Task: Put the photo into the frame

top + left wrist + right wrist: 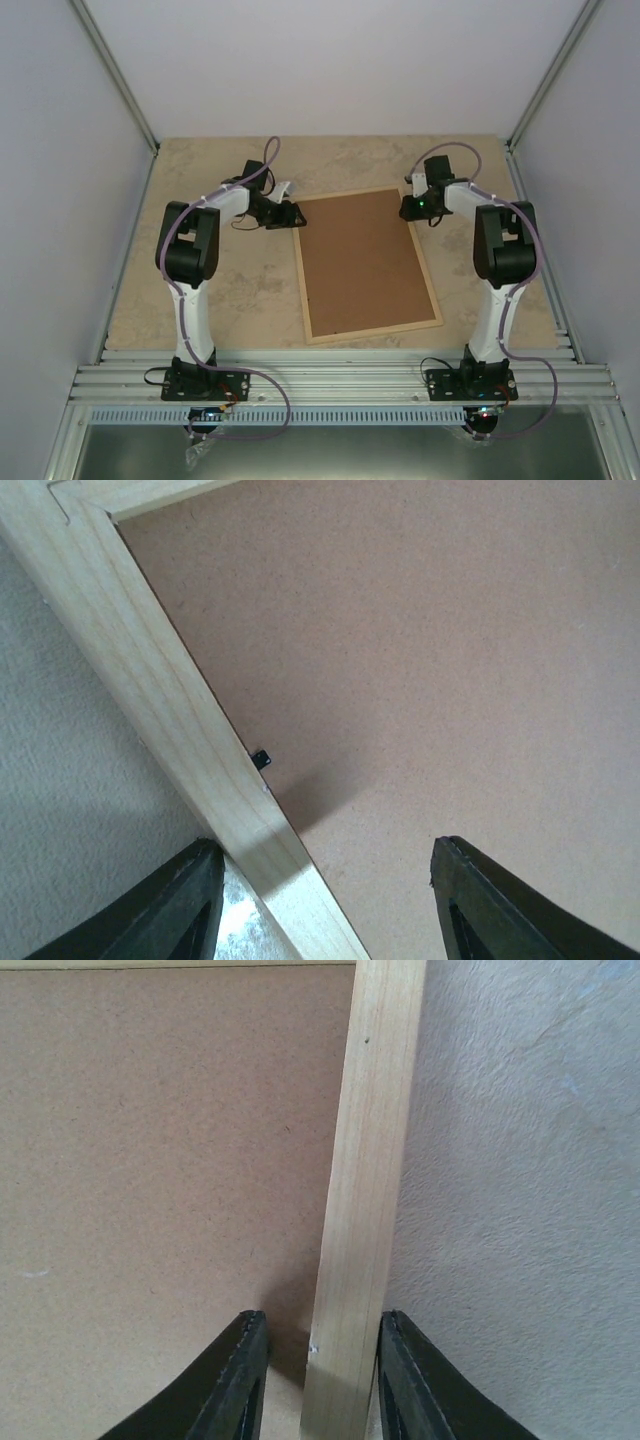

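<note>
The frame [375, 331] lies flat on the table with its back up, a brown backing panel [362, 262] filling it. The photo is out of view. At the frame's far left corner, my left gripper [290, 213] is open. In the left wrist view its fingers [322, 845] stand wide on either side of the left slat [170, 690]. At the far right corner my right gripper [410, 208] straddles the right slat [375, 1110]. Its jaws [322, 1315] are narrow, the outer finger [400, 1360] close against the wood, with a small gap at the inner one.
A small black tab [261, 759] sits where the left slat meets the panel [420, 660]. Something small and white [287, 187] shows just behind the left gripper. Grey walls and metal posts enclose the beige tabletop [230, 290] on three sides.
</note>
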Controlling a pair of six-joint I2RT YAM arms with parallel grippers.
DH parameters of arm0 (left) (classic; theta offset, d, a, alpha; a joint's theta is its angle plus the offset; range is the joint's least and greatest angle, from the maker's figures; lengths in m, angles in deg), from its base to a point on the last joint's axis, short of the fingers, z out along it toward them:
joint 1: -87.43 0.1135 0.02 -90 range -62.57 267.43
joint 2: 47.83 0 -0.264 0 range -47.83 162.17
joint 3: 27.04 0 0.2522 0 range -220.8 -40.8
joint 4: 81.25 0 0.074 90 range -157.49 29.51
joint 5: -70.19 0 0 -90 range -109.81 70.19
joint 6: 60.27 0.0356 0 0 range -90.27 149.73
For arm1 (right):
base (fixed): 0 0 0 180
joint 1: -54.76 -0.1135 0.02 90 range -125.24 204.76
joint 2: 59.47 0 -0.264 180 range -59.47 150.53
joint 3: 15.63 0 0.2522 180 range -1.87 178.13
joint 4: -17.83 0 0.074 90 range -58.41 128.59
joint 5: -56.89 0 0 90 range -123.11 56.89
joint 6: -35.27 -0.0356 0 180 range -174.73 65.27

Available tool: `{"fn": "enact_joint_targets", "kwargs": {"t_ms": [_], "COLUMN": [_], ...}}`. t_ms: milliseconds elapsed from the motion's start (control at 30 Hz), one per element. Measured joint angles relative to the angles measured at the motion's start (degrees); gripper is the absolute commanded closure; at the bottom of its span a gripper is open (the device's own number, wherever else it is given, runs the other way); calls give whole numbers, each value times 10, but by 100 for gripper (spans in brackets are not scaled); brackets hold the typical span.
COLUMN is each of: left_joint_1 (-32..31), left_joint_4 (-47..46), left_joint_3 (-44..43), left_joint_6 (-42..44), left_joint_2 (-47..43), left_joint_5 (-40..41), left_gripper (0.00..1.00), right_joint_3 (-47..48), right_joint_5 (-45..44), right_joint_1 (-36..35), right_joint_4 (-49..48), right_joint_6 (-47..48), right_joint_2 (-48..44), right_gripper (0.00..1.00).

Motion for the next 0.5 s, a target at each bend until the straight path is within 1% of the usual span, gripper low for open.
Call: {"fn": "enact_joint_targets", "kwargs": {"t_ms": [100, 233, 433, 500], "left_joint_1": [0, 0, 1, 1], "left_joint_4": [4, 12, 31, 36], "left_joint_3": [-3, -10, -29, -34], "left_joint_6": [0, 0, 0, 0], "left_joint_2": [2, 6, 13, 16], "left_joint_5": [0, 0, 3, 6], "left_gripper": [40, 38, 37, 37], "right_joint_3": [-6, -3, 5, 10], "right_joint_5": [-25, -52, -96, -101], "right_joint_1": [-7, -19, -40, -43], "right_joint_4": [-12, -11, -12, -8], "right_joint_6": [2, 12, 22, 18], "right_joint_2": [-6, -7, -4, -2], "right_gripper": [72, 65, 67, 70]}}
